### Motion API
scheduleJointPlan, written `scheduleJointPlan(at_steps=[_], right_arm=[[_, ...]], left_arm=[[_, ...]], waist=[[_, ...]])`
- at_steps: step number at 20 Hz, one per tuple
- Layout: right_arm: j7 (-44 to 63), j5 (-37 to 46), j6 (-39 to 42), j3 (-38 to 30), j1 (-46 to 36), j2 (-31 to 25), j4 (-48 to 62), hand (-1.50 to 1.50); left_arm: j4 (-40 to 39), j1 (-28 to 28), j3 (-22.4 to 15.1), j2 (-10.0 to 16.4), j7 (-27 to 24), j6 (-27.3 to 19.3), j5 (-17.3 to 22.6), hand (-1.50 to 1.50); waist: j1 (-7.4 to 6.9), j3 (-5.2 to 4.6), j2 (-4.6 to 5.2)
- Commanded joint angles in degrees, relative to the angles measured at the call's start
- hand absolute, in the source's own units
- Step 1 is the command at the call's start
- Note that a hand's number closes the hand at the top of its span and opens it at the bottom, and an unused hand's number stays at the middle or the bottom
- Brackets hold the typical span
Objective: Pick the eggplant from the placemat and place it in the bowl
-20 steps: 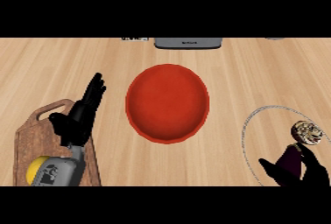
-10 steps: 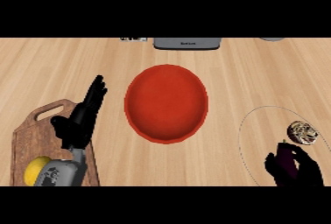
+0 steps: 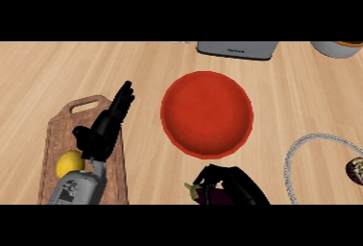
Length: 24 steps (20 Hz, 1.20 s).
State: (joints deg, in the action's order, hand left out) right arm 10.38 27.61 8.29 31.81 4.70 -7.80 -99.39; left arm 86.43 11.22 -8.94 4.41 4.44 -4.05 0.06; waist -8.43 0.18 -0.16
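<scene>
Red bowl (image 3: 205, 113) in the middle, right hand (image 3: 235, 182) just below the bowl, fingers curled round the purple eggplant (image 3: 211, 196), left hand (image 3: 106, 127) to the bowl's left, fingers straight and close together, above a wooden board (image 3: 58, 137) with a lemon (image 3: 68, 162)

Black left hand (image 3: 105, 129), grey forearm (image 3: 74, 189).
</scene>
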Motion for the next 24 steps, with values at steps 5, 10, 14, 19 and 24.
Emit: scheduleJointPlan(at_steps=[5, 10, 14, 19, 24], right_arm=[[-23.8, -9.6, 15.5, 16.3, -1.1, -4.9, -14.3, 1.5], [-25.6, -14.8, 18.5, 6.3, -0.8, -13.2, -32.1, 1.5], [-16.3, -13.2, 18.4, 7.6, -2.5, -10.3, -38.9, 1.5], [-0.8, -19.3, 20.6, 0.7, -9.0, -6.7, -43.4, 1.5], [15.0, -25.6, 18.8, -1.9, -20.5, 0.5, -42.3, 1.5]], left_arm=[[0.1, -2.4, 1.0, -0.2, 0.0, -2.8, -1.4, 0.0], [2.0, -3.3, 4.4, 2.6, -0.4, -1.5, 0.5, 0.0], [-1.4, -2.9, 3.7, 0.8, -2.6, -3.1, -1.2, 0.0], [5.5, -5.9, 2.5, 1.5, 1.5, -1.8, -0.8, 0.0], [0.6, -5.0, 2.5, 0.2, -2.9, -1.6, -1.9, 0.0]], waist=[[6.74, -0.03, -0.35], [8.6, -0.17, -0.11], [9.09, -0.29, 0.05], [8.03, -0.27, 0.01], [8.25, -0.28, 0.13]])
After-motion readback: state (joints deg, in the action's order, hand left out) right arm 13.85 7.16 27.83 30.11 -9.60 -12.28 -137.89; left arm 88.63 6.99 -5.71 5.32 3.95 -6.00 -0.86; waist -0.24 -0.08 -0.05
